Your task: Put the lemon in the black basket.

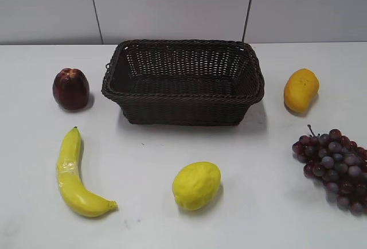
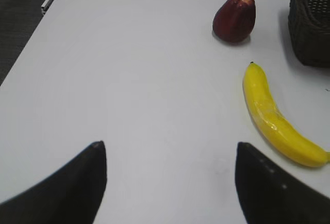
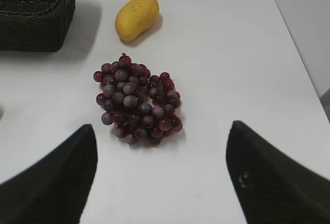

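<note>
Both the left hand and right hand are held wide apart, empty. The lemon is seen on the counter before the black basket. The mango could be mistaken for it, being similarly yellow.
</note>
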